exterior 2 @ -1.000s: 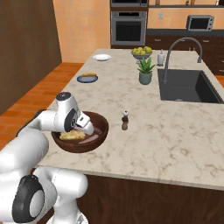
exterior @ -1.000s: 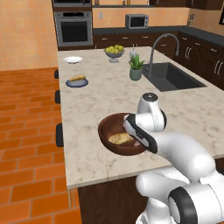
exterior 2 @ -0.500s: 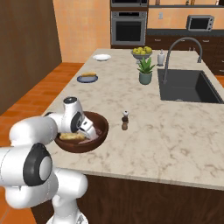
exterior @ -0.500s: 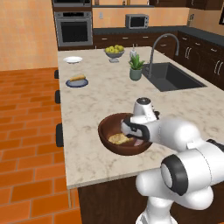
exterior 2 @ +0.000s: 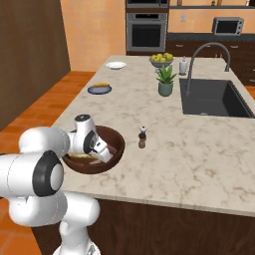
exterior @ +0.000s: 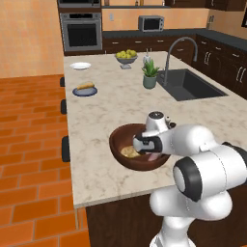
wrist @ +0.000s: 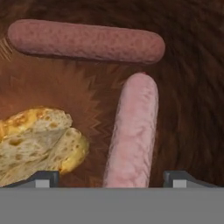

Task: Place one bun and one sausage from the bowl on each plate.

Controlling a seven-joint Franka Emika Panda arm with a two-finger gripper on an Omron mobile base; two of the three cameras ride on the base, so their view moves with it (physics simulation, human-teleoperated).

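Observation:
The dark reddish-brown bowl point(exterior: 120, 137) point(exterior 2: 115, 142) stands near the counter's front edge. My gripper point(exterior: 151, 155) point(exterior 2: 103, 155) point(wrist: 111, 178) reaches down into it, open. In the hand view its fingertips point(wrist: 43, 177) stand wide on either side of a pale pink sausage point(wrist: 131, 135), not touching it. A second, darker sausage point(wrist: 85, 41) lies crosswise beyond, and a torn yellow bun point(wrist: 35, 144) point(exterior: 129, 152) lies to the left. The dark blue-grey plate point(exterior: 77, 92) point(exterior 2: 92, 91) carries a bun point(exterior: 86, 86) point(exterior 2: 101, 85). Beyond it sits the white plate point(exterior: 80, 65) point(exterior 2: 116, 65), which looks bare.
A small pepper shaker point(exterior 2: 142, 138) stands just right of the bowl. A potted plant point(exterior: 150, 75) point(exterior 2: 165, 82), a grey bowl of yellow-green fruit point(exterior: 126, 56) point(exterior 2: 160, 60) and the sink point(exterior: 193, 84) point(exterior 2: 214, 97) with its tall faucet are farther back. The counter's front edge lies close to the bowl.
The hand has come down a little further in the bowl, and the arm has folded lower. The fingers have drawn in slightly.

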